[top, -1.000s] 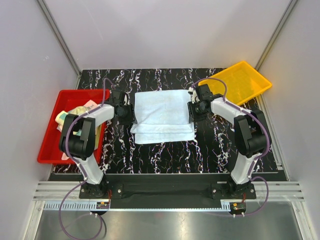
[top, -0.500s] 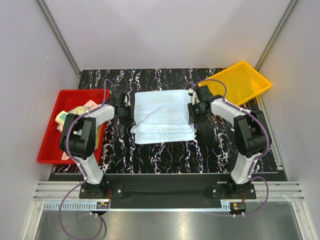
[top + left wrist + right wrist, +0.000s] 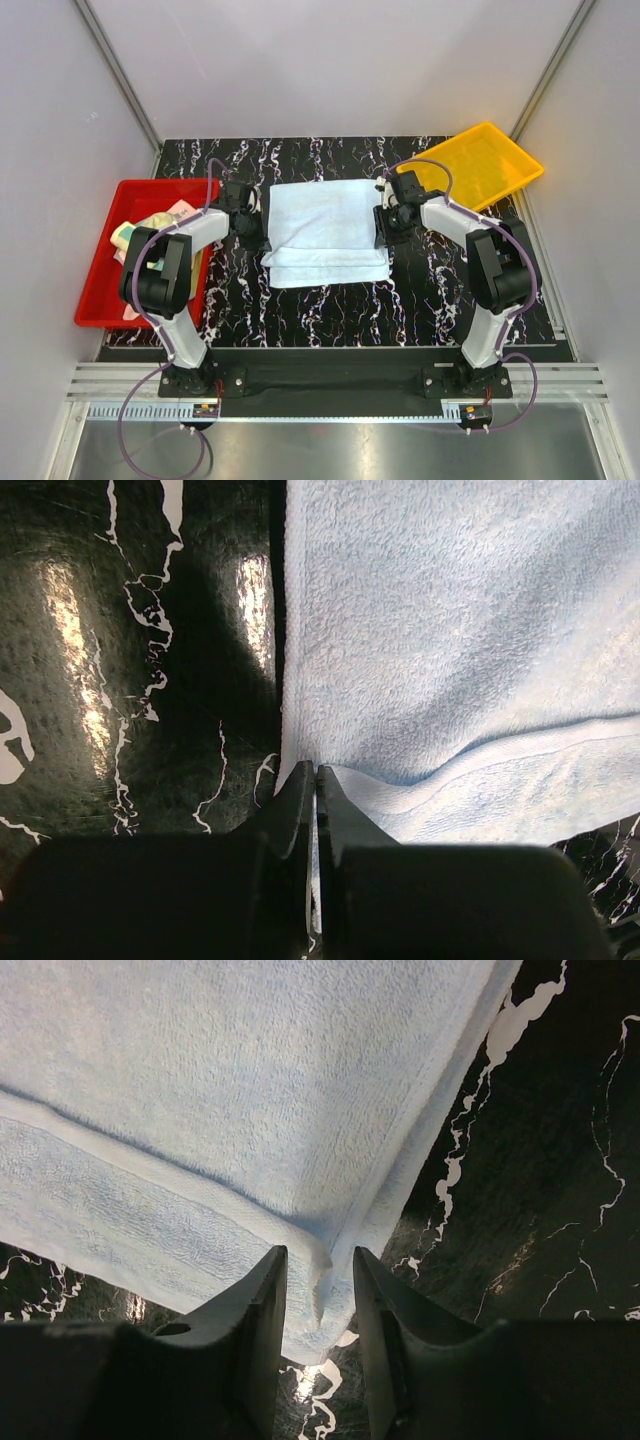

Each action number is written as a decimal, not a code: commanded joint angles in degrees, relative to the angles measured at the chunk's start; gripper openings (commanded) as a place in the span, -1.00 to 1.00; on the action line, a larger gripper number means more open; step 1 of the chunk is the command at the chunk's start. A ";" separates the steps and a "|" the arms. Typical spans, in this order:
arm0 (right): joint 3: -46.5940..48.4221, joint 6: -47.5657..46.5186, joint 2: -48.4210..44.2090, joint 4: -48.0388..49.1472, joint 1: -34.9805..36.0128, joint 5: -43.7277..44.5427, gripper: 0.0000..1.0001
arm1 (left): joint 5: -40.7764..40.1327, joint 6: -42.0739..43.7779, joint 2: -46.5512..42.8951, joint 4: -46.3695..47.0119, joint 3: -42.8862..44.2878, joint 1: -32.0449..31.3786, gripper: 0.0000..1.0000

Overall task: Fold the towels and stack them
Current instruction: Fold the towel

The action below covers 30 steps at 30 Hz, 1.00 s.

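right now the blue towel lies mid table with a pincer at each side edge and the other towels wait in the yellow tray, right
No: the other towels lie in the red tray, not the yellow tray, as the top view shows. The blue towel does lie mid table, left pincer and right pincer at its side edges.

1. The light blue towel point(image 3: 325, 225) lies flat in the middle of the black marbled tabletop point(image 3: 330, 300). It is folded over on itself, and its long sides run from 9 o'clock to 3 o'clock.
2. Its top layer stops short of the 6 o'clock edge. A paler strip of the lower layers, with a stitched hem, shows there.
3. Up close its pile is soft and fluffy, and its 9 o'clock edge is straight.
4. At 9 o'clock, well apart from it, the other towels point(image 3: 150, 225) lie crumpled in a heap in the red tray point(image 3: 100, 290). Peach-pink, pale yellow-green and grey-green cloth shows in the heap.
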 commanded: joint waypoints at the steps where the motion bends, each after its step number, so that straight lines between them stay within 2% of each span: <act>1: 0.87 0.80 0.77 0.76 0.18 -0.74 -0.21 | 1.99 -0.72 -0.48 1.14 0.18 0.03 -1.00; 5: 0.26 0.98 1.21 0.58 0.27 -0.74 -0.22 | 1.91 -0.99 -0.75 0.97 0.45 0.03 -1.00; 9: -0.89 0.89 0.77 1.64 0.27 -0.91 -0.34 | 2.00 -1.08 -0.75 1.23 0.18 0.03 -1.00; 10: -0.98 0.72 0.59 1.64 0.18 -1.00 -0.51 | 2.00 -1.25 -0.66 1.23 0.18 0.03 -1.00; 12: -0.71 0.45 0.42 1.46 0.18 -0.39 -0.67 | 2.08 -1.34 -0.83 1.23 0.18 0.12 -1.00; 13: -0.63 0.02 0.16 1.38 0.27 -0.30 -0.82 | 2.08 -1.43 -0.92 1.23 0.27 0.03 -1.00; 17: 2.17 -1.39 -1.34 -0.11 0.27 2.76 -1.00 | 1.65 -1.25 -1.36 0.18 3.15 0.03 -1.00; 20: 7.17 -3.41 -2.05 -1.43 0.18 5.14 -1.00 | 0.24 -0.73 -1.01 -2.98 7.46 0.12 -1.00; 23: 13.67 -6.31 -0.91 -1.79 -0.17 7.43 -1.00 | -0.55 -0.64 -0.31 -5.79 16.14 0.03 -1.00; 28: 25.37 -10.88 4.28 -2.23 -3.06 9.98 -1.00 | -2.39 1.99 1.71 -6.41 26.26 0.12 -1.00; 30: 29.77 -12.28 5.07 -2.23 -3.86 9.63 -1.00 | -3.01 2.88 0.93 -4.15 26.81 0.03 -1.00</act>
